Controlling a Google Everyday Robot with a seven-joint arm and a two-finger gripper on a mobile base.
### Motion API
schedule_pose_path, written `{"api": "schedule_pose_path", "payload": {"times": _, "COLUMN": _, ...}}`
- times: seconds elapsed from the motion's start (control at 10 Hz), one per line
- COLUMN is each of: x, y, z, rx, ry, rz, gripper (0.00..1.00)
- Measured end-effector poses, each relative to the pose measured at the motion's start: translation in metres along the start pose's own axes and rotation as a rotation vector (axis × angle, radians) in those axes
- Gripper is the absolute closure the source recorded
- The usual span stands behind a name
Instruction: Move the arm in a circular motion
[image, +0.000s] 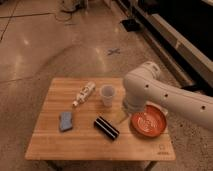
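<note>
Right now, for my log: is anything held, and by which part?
Cannot tell: the gripper of the cream-white tubular arm hangs between the white cup and red bowl.

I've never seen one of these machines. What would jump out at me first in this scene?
The big cream-white arm dominates, reaching in from the right and bending down over the wooden table. Its gripper hangs well above the table, between the white cup and the bright red bowl. Further left lie a small bottle, a blue sponge and a black block.
</note>
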Motion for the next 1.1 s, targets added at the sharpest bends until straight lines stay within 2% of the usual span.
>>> {"api": "schedule_pose_path", "payload": {"times": 0.3, "x": -0.006, "y": 0.057, "z": -0.012, "rx": -0.037, "ry": -0.002, "rz": 0.053, "gripper": 0.20}}
{"api": "schedule_pose_path", "payload": {"times": 0.4, "x": 0.000, "y": 0.081, "z": -0.016, "rx": -0.057, "ry": 0.001, "rz": 0.067, "gripper": 0.20}}
{"api": "schedule_pose_path", "payload": {"times": 0.6, "x": 0.017, "y": 0.111, "z": -0.019, "rx": -0.084, "ry": -0.006, "rz": 0.081, "gripper": 0.20}}
{"api": "schedule_pose_path", "payload": {"times": 0.8, "x": 0.054, "y": 0.142, "z": -0.011, "rx": -0.109, "ry": -0.022, "rz": 0.091, "gripper": 0.20}}
{"api": "schedule_pose_path", "payload": {"times": 0.9, "x": 0.068, "y": 0.150, "z": -0.007, "rx": -0.114, "ry": -0.029, "rz": 0.093, "gripper": 0.20}}
{"api": "schedule_pose_path", "payload": {"times": 1.1, "x": 0.112, "y": 0.163, "z": 0.003, "rx": -0.135, "ry": -0.054, "rz": 0.086, "gripper": 0.20}}
